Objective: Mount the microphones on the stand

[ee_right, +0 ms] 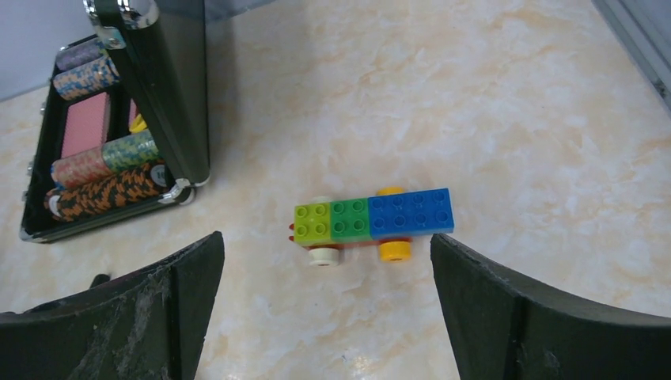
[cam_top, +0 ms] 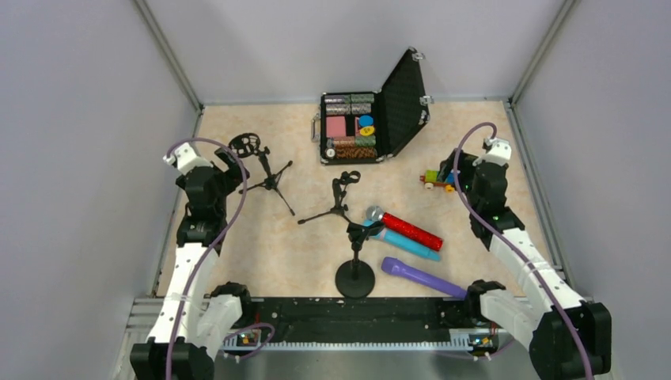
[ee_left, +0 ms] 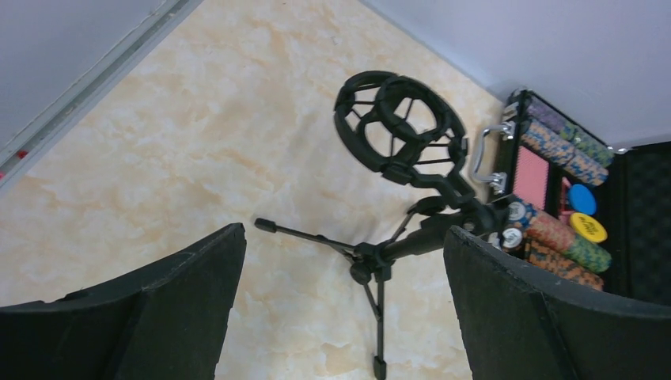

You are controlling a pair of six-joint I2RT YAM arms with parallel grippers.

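Observation:
Three microphones lie on the table right of centre: a glittery red one with a silver mesh head, a light blue one beside it, and a purple one nearest the front. Three black stands are in view: a tripod with a ring shock mount, also in the left wrist view, a small tripod with a clip, and a round-base stand. My left gripper is open and empty above the shock-mount tripod. My right gripper is open and empty above the toy car.
An open black case of poker chips stands at the back centre. A multicoloured toy-brick car sits on the right. Grey walls close in the table on three sides.

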